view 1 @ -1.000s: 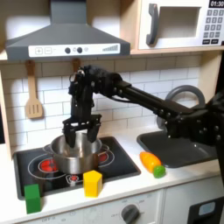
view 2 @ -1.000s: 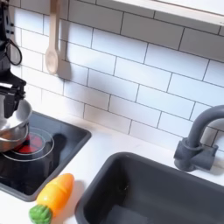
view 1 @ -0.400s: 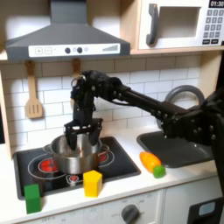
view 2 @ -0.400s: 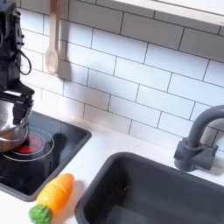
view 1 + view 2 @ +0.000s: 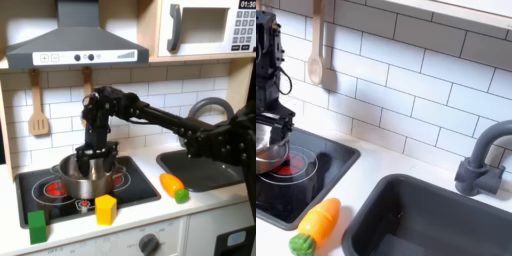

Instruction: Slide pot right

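Your tool [image 5: 96, 157] hangs straight down over the pot [image 5: 87, 176], its fingers lowered inside it in the first exterior view; they are fully open and do not grip it. The pot sits on the black stovetop [image 5: 140, 186], between the red burner rings, near the stovetop's middle in the first exterior view.

That same view gives you the things in front of the stovetop: a yellow block [image 5: 105, 208] at its front edge, a green block [image 5: 38, 226] on the bench to the first exterior view's left, and a toy carrot [image 5: 174, 185] just off the stovetop's right edge.

The second exterior view shows the tool [image 5: 272, 118] at the picture's left edge against the pot [image 5: 268, 148], and adds the dark sink [image 5: 436, 222] and grey faucet [image 5: 482, 160], well apart from the stovetop [image 5: 311, 180], with the carrot [image 5: 314, 224] between them. A wooden spoon [image 5: 316, 62] hangs on the tiled wall behind the stovetop.
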You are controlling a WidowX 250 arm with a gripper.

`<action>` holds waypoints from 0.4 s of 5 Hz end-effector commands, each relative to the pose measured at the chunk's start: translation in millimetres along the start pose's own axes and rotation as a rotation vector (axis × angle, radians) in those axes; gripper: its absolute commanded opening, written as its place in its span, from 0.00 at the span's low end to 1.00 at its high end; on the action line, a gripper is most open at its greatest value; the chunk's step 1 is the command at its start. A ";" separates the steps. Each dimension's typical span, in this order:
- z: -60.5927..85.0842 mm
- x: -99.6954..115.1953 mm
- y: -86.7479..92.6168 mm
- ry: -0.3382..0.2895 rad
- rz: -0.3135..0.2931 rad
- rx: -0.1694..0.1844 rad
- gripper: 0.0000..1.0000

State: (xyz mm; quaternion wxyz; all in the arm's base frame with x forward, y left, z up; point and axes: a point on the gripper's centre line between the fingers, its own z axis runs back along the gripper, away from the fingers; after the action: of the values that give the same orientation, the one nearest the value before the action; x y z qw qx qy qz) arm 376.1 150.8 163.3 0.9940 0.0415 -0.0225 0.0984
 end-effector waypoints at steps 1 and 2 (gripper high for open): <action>-3.3 -6.3 -18.6 0.017 -0.048 -0.006 1.00; -1.1 -7.8 -25.1 0.020 -0.066 -0.014 1.00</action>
State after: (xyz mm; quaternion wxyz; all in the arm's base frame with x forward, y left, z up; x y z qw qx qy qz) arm 373.8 125.7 160.2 0.9970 0.0390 -0.0122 0.0657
